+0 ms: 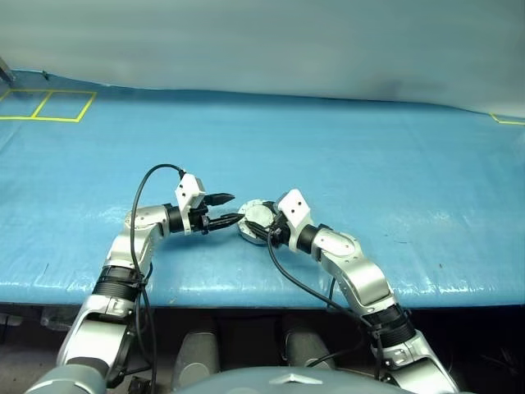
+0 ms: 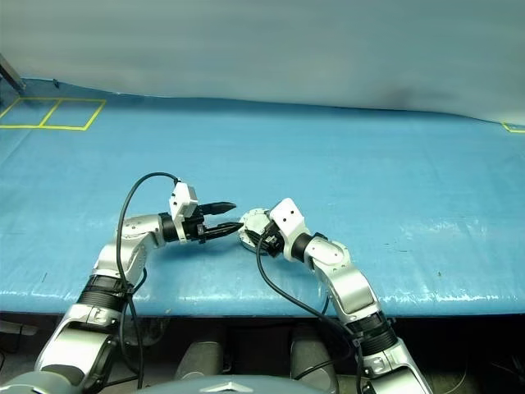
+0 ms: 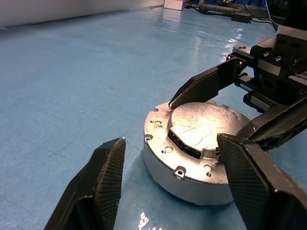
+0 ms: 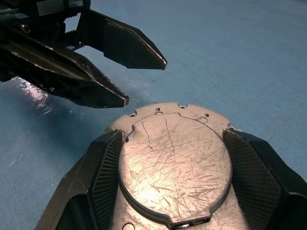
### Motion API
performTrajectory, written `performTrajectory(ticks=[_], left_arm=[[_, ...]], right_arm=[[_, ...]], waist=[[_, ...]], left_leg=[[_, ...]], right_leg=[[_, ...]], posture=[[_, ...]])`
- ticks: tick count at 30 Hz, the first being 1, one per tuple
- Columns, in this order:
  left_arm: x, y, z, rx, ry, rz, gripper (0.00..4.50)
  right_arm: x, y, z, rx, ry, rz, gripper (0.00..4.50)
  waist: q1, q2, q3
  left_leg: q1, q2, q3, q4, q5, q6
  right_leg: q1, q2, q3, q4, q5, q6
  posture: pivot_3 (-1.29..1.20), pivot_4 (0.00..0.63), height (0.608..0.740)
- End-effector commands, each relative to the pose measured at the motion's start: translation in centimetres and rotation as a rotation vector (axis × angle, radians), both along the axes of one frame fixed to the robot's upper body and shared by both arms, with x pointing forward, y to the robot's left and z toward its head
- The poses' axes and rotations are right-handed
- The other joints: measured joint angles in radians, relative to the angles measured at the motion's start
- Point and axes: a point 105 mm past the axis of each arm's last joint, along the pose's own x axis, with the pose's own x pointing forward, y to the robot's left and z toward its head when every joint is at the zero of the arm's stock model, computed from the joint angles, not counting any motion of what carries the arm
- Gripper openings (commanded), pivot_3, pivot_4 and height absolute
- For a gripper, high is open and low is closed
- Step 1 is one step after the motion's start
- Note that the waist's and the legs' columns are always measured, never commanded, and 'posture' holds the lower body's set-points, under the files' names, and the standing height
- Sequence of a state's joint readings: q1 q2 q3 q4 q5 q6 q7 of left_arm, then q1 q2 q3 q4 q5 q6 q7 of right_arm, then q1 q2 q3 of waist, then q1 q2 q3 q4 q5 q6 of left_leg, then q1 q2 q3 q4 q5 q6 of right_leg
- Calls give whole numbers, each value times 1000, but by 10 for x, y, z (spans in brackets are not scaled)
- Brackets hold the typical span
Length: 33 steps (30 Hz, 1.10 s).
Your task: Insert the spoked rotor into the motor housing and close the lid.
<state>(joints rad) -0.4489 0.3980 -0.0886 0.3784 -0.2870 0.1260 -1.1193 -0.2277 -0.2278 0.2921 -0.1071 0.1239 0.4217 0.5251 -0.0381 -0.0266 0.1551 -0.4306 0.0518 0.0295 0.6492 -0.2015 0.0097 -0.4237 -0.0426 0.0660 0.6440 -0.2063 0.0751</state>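
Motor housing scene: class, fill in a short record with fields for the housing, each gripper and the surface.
motor housing: round grey metal unit, closed on top by a scratched plate, resting flat
right gripper: fingers on both sides of the housing, gripping it
left gripper: open, tips just beside the housing, holding nothing
surface: blue table cover
yellow tape squares: far left corner of the cover

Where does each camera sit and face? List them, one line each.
Head eyes: on the head, facing forward and down at the table; both arms show.
Left wrist: looks along the left gripper's open jaws at the motor housing.
Right wrist: looks along the right gripper's jaws clasping the housing, the left gripper beyond.
Shared: every view has the housing.
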Motion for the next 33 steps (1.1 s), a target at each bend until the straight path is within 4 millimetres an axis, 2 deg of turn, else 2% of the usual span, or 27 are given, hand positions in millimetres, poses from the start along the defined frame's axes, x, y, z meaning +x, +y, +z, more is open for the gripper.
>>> performTrajectory(ticks=[1, 5, 6, 13, 27, 31, 33], left_arm=[[2, -5, 8, -3, -11, -40, 1559], [2, -6, 6, 7, -6, -46, 178], [2, -6, 6, 10, -4, -47, 15], [-3, -8, -9, 75, 31, -59, 15], [-11, -14, -20, 120, 60, -103, 15], [-10, -13, -20, 125, 55, -100, 0], [-10, -13, -20, 126, 53, -100, 0]], right_arm=[[-1, -9, -16, -45, 46, -35, 3005], [-1, -10, -15, -43, 44, -44, 3005], [-1, -10, -15, -43, 43, -45, 3005], [-1, -11, -15, -45, 39, -48, 3005], [-5, -7, -12, -7, 76, -5, 3005], [-10, -3, -7, -11, 55, 42, 4328], [-10, -2, -2, 4, 32, 38, 4436]], waist=[[0, 0, 0], [0, 0, 0], [1, 0, 0], [1, 0, 0], [3, -1, -2], [4, -1, -2], [5, -1, -2]], left_leg=[[0, 0, 0, 0, 0, 0], [0, 0, 0, 0, 0, 0], [0, 0, 0, 0, 0, 0], [0, 0, 0, 0, 0, 0], [0, 0, 0, 0, 0, 0], [0, 0, 0, -1, 0, 0], [0, 0, 0, -1, 0, 0]], right_leg=[[0, 0, 0, 0, 0, 0], [0, 0, 0, 0, 0, 0], [0, 0, 0, 0, 0, 0], [0, 0, 0, 0, 0, 0], [0, 0, 0, -1, 0, 0], [0, 0, 0, -1, 0, 0], [0, 0, 0, -1, 0, 0]], posture=[[0, 150, 740], [0, 150, 740], [0, 150, 740], [0, 150, 740], [0, 150, 740], [0, 150, 740], [0, 150, 740]])
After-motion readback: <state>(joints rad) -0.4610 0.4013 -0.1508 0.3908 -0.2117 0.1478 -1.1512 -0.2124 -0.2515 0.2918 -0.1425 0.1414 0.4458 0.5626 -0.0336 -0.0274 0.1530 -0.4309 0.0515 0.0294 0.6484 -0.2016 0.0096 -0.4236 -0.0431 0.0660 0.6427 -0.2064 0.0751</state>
